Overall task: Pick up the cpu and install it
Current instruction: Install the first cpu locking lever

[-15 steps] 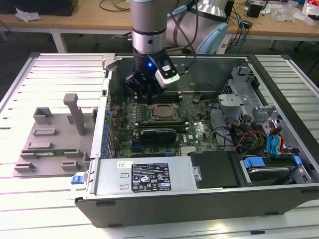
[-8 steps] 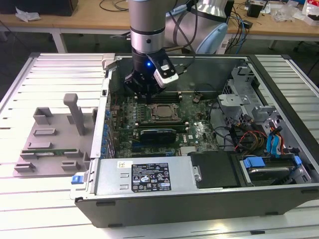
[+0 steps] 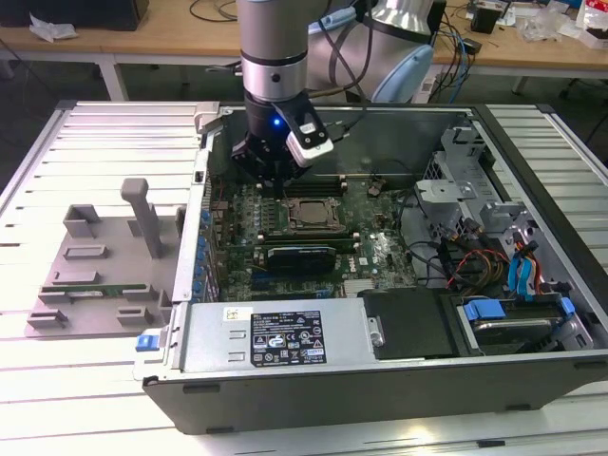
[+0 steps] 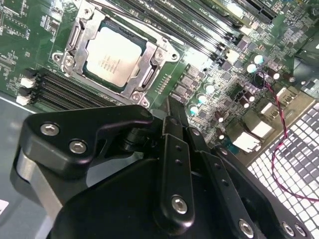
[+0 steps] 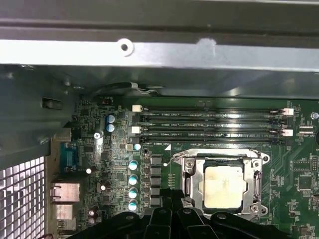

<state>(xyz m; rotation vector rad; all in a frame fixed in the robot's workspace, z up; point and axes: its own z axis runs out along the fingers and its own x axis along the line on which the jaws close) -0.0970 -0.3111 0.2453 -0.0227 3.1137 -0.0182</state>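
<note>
The cpu [image 4: 113, 54] was a flat square chip with a pale, dull-shining metal top and a thin darker edge. It lay flat inside the socket [image 4: 75, 37] on the motherboard [image 4: 30, 30], framed by the socket's silver metal bracket with a screw at its corners. In the first wrist view the same cpu [image 5: 223, 186] looked cream-grey and slightly mottled, seated within the bracket, with long dark memory slots [image 5: 209, 122] running parallel just beside the socket.

The gripper [image 4: 172, 112] was black, built of flat jointed metal links held by bright round screws. Its fingers were drawn together with no gap visible between them, and nothing was held in them. It hung above the green board beside the socket, apart from the cpu. In the exterior view the gripper [image 3: 275, 185] hung inside the open computer case [image 3: 380, 389], over the board toward the exterior view's left of the socket, beneath the arm's [image 3: 273, 47] silver-grey cylindrical wrist.

The motherboard was green and densely studded with small cylindrical capacitors [image 5: 133, 179], some with pale blue tops. The case was grey sheet metal, with a perforated panel [image 4: 294, 149] at one wall. A grey plastic fixture [image 3: 104, 256] lay on the ribbed white tabletop [image 3: 57, 380] at the exterior view's left of the case.
</note>
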